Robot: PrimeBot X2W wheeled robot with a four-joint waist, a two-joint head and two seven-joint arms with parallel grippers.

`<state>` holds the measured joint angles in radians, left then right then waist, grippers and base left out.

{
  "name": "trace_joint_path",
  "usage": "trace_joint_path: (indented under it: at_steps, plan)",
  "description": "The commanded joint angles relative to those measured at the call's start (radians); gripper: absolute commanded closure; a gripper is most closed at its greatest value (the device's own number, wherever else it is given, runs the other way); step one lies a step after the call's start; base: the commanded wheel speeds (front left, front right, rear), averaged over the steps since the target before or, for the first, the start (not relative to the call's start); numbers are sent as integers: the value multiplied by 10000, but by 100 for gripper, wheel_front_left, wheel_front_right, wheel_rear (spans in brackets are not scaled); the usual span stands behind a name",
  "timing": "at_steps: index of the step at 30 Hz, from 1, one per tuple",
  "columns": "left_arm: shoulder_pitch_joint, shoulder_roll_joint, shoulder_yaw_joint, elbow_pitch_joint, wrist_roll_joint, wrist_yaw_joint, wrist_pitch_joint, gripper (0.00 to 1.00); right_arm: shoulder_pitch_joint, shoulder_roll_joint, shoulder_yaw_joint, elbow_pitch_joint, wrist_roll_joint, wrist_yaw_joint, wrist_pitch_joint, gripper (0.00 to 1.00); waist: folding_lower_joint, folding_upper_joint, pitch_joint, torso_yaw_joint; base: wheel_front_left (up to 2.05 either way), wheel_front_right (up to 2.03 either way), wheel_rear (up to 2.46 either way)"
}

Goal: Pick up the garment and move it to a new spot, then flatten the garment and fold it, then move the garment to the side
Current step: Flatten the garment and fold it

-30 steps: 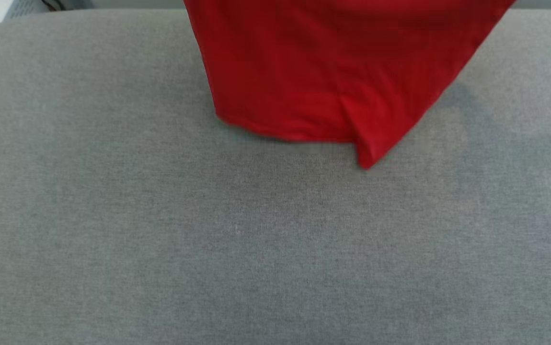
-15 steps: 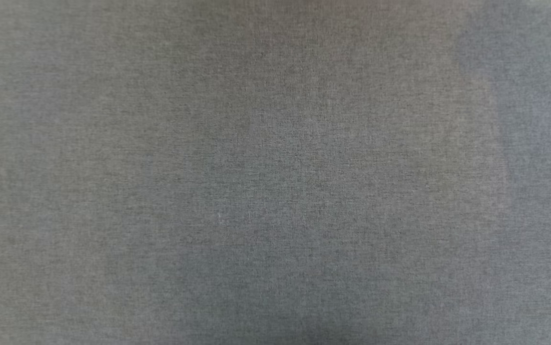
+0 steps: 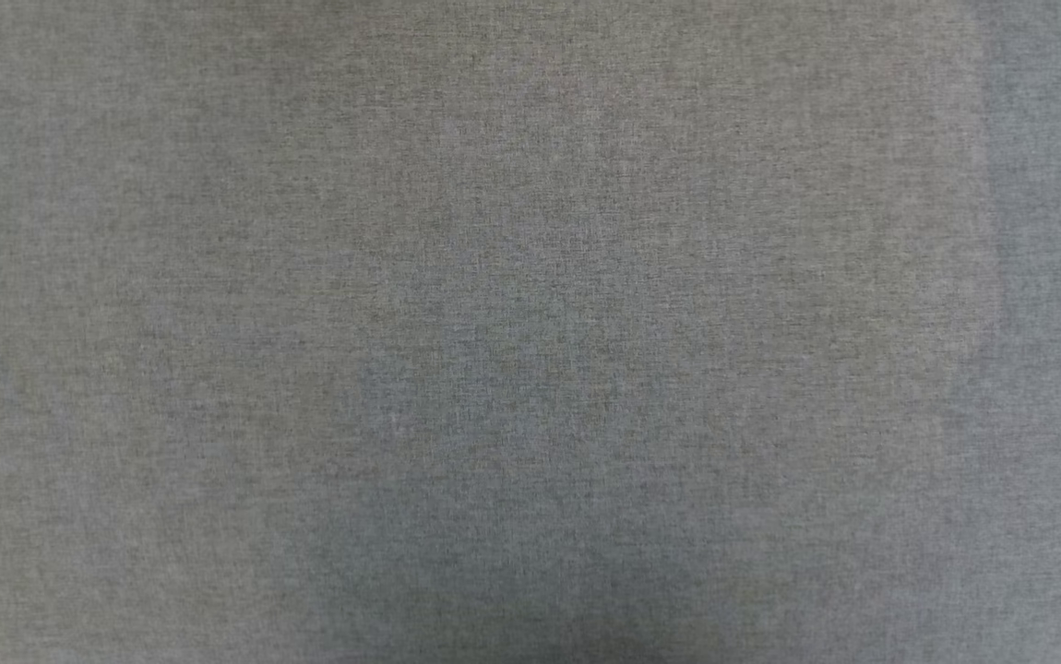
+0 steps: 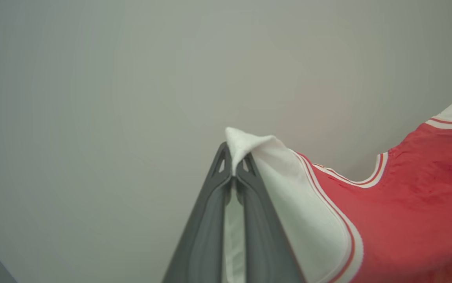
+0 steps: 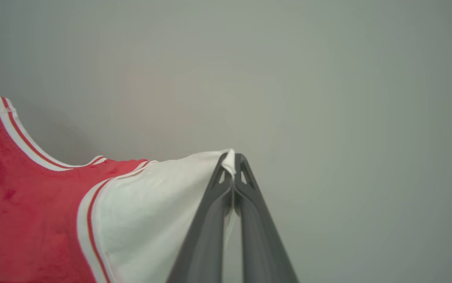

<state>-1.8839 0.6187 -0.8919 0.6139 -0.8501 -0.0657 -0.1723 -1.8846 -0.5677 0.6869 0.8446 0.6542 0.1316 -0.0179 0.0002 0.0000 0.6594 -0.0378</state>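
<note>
The red T-shirt (image 4: pixel 406 212) hangs stretched between both arms: left jaws pinched tight on one white sleeve (image 4: pixel 289 184), right jaws likewise on the other sleeve (image 5: pixel 155 204) (striped collar (image 4: pixel 361 183) sagging between). The head camera looks on a grey fabric surface (image 3: pixel 530 332).

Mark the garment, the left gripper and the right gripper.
garment (image 4: pixel 406 212): left wrist view, red body fabric.
left gripper (image 4: pixel 234 159): left wrist view, between fingertips pinching white sleeve.
right gripper (image 5: pixel 232 161): right wrist view, between fingertips pinching white sleeve.

Red garment (image 4: pixel 406 212), aloft by white sleeves
</note>
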Motion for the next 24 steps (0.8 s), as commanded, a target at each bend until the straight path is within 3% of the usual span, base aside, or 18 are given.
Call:
trace_joint_path:
  at_steps: [1,7,15,24]
  plan:
    - [347,-78,23,108,-103,-63,-215,100,389,42,170,89,158,-9,-281,100,-2,0,-119,11,0,0,0]
    - [1628,109,-271,365,-72,-258,-628,100,1778,259,854,93,887,-9,-1340,100,-2,0,-770,-77,0,0,0]
    - [4001,-7,-278,-11,-312,-65,-865,100,3971,-76,1654,-501,1701,-9,-2103,100,-2,0,-1942,75,0,0,0]
    - [8200,364,1244,-1856,-546,471,-892,100,6929,-774,2267,-1424,2306,-9,-2359,100,-2,0,-3193,245,0,0,0]
